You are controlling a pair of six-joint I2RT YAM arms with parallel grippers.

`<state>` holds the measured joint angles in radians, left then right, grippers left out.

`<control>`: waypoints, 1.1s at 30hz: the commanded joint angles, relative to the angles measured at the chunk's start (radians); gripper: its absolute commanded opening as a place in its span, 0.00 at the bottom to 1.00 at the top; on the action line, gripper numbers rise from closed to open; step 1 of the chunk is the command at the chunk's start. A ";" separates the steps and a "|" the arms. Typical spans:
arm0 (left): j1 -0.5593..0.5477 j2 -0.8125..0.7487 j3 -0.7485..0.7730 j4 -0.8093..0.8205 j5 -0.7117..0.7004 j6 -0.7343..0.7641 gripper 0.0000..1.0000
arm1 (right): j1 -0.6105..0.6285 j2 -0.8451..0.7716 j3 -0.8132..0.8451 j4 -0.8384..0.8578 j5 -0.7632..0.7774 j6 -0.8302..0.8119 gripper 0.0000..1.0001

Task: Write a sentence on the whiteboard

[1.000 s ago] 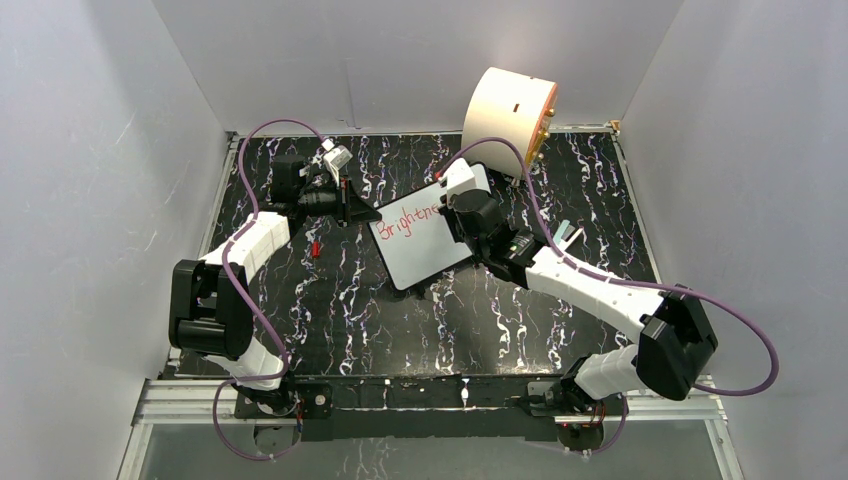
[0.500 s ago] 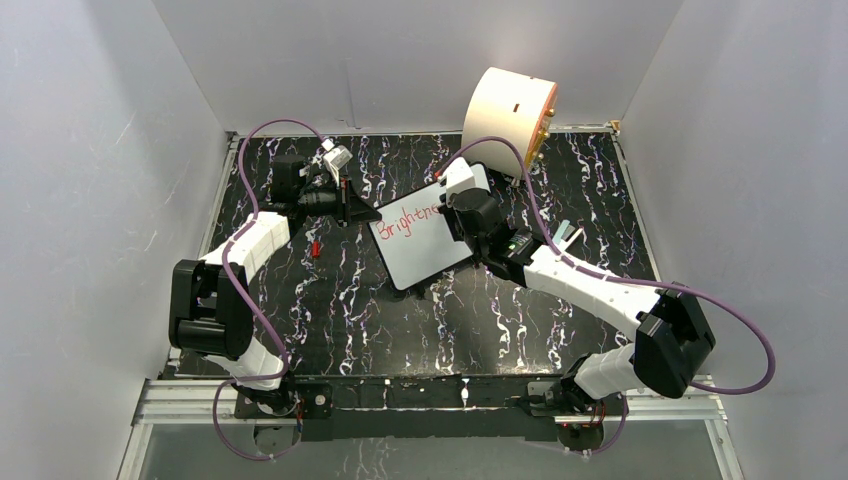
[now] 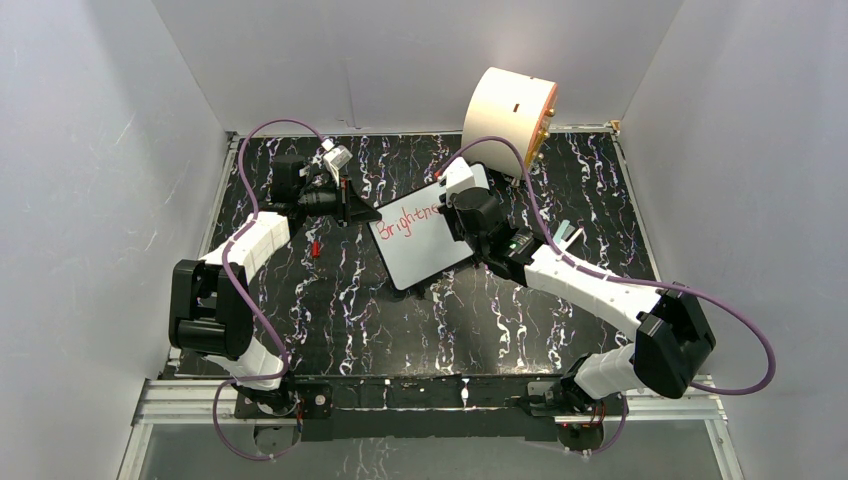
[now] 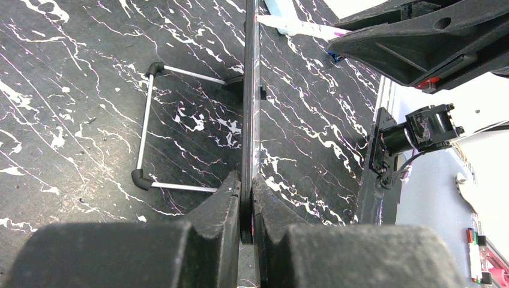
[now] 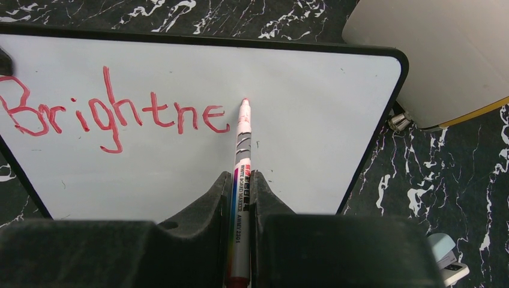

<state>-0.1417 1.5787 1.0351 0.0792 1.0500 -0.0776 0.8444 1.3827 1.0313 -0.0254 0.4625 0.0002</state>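
The left end effector (image 4: 246, 187) pinches the whiteboard (image 3: 425, 250) by its left edge, steadying it mid-way across the surface (image 3: 350, 300). The right end effector (image 5: 241, 191) clamps a marker (image 5: 240, 162), its tip just right of the unfinished sentence (image 5: 114, 114).

1. Counter (image 3: 340, 320): black top with white marbled veining.
2. Cylinder (image 3: 505, 108): large, cream, lying on its side at the far right of the counter. Yellow rim on its right-hand end, small dark slot in its curved wall.
3. Wire frame (image 4: 147, 126): thin silver rods with black corner caps, joined to the back of the whiteboard.
4. Small red item (image 3: 315, 247): lying on the counter left of centre, too small to identify.
5. Pale blue and white object (image 5: 447, 259): small, on the counter, well apart from the red item.
6. Enclosure walls (image 3: 100, 150): plain white panels on three sides.
7. Aluminium rail (image 3: 200, 400): runs along the near edge.
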 commanded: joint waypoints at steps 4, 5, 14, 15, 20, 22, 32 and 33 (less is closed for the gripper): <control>-0.025 0.023 -0.007 -0.073 -0.036 0.040 0.00 | -0.001 -0.025 0.012 0.051 -0.041 0.001 0.00; -0.025 0.024 -0.008 -0.074 -0.036 0.040 0.00 | -0.001 -0.025 0.012 0.047 -0.041 0.001 0.00; -0.025 0.024 -0.007 -0.073 -0.037 0.038 0.00 | -0.002 -0.037 -0.002 0.027 -0.049 0.001 0.00; -0.025 0.024 -0.007 -0.073 -0.037 0.039 0.00 | -0.002 -0.037 -0.002 0.027 -0.048 0.001 0.00; -0.025 0.025 -0.007 -0.073 -0.038 0.040 0.00 | -0.001 -0.036 -0.006 -0.012 -0.045 0.001 0.00; -0.025 0.024 -0.007 -0.073 -0.038 0.041 0.00 | -0.001 -0.035 -0.008 -0.018 -0.042 0.001 0.00; -0.025 0.024 -0.007 -0.073 -0.038 0.040 0.00 | -0.001 -0.024 -0.017 -0.033 0.021 0.001 0.00; -0.025 0.025 -0.007 -0.074 -0.038 0.040 0.00 | -0.002 -0.024 -0.017 -0.034 0.028 0.001 0.00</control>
<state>-0.1417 1.5787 1.0355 0.0788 1.0473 -0.0776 0.8448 1.3750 1.0183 -0.0639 0.4469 0.0002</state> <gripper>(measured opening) 0.068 0.200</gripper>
